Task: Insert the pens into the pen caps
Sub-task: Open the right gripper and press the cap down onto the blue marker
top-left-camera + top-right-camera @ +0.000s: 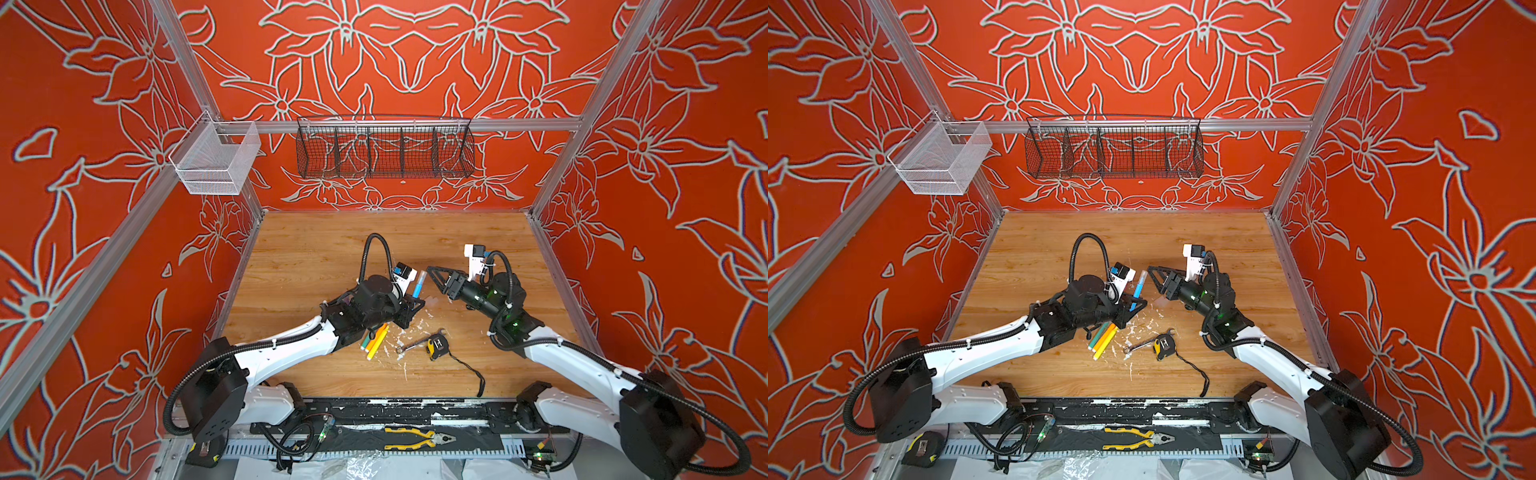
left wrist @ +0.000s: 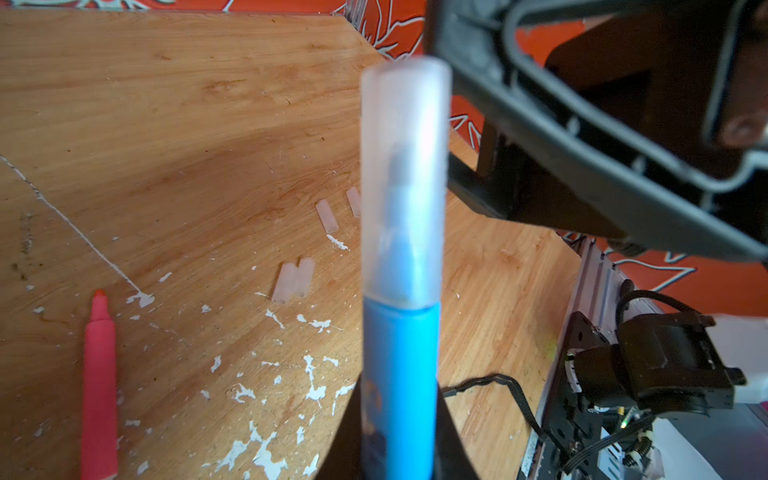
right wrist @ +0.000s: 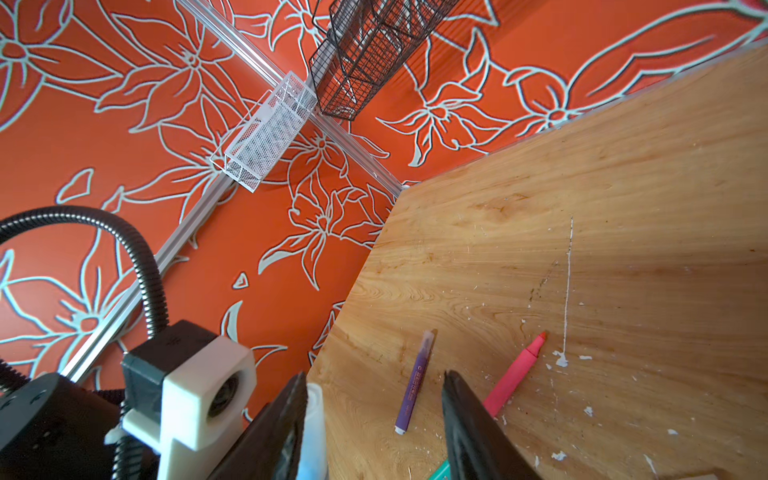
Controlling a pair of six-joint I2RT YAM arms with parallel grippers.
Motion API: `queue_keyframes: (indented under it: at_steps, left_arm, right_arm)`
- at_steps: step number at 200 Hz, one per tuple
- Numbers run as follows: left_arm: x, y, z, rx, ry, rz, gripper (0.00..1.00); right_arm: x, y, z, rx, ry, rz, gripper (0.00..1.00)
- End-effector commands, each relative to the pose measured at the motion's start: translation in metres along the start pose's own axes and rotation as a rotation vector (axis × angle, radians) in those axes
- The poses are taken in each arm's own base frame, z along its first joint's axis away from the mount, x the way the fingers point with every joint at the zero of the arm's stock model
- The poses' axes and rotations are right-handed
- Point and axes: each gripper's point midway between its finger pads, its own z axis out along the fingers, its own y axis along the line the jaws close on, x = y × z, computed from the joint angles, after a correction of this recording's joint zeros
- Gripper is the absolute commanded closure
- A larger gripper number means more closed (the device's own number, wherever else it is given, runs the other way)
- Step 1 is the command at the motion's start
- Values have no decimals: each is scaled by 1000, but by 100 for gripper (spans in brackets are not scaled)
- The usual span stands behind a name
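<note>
The blue pen, upright and topped by a cap, is clamped in the left gripper. The right gripper is parted just beside it. Loose caps are left on the table between both.

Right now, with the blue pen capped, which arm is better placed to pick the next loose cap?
Right. The right gripper is open and empty, near the loose caps on the table. The left gripper is shut on the blue pen, so it probably must put that down first.
</note>
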Motion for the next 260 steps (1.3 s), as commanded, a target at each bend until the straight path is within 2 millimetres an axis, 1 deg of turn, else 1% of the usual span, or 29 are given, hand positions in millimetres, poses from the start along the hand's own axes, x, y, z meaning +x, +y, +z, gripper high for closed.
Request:
queue_keyframes:
  at_steps: [1, 34, 58, 99, 132, 181, 198, 209, 230, 260]
  left_arm:
    - [0, 0, 5, -15, 23, 17, 100]
    - [1, 3, 7, -32, 30, 16, 100]
    - [2, 1, 9, -21, 39, 14, 100]
    - [3, -3, 11, 2, 42, 23, 100]
    - [5, -4, 13, 9, 53, 17, 100]
    - [5, 0, 14, -15, 50, 13, 100]
    - [5, 0, 14, -13, 54, 12, 100]
    - [4, 1, 13, -20, 52, 14, 100]
    - [3, 4, 11, -37, 47, 13, 100]
    - [-5, 3, 5, -56, 37, 9, 100]
  right_arm:
    - [-6, 17, 3, -68, 9, -12, 48]
    - [-8, 21, 1, -75, 4, -26, 48]
    - [-8, 23, 2, -83, 12, -26, 48]
    - [-6, 24, 7, -93, 34, -22, 53]
    - [-2, 25, 14, -110, 66, -5, 64]
    - [4, 18, 21, -100, 90, 16, 66]
    - [5, 17, 22, -103, 96, 27, 71]
    - [6, 16, 22, -102, 96, 28, 78]
    - [6, 16, 23, -101, 96, 24, 89]
    - [14, 15, 25, -95, 102, 15, 96]
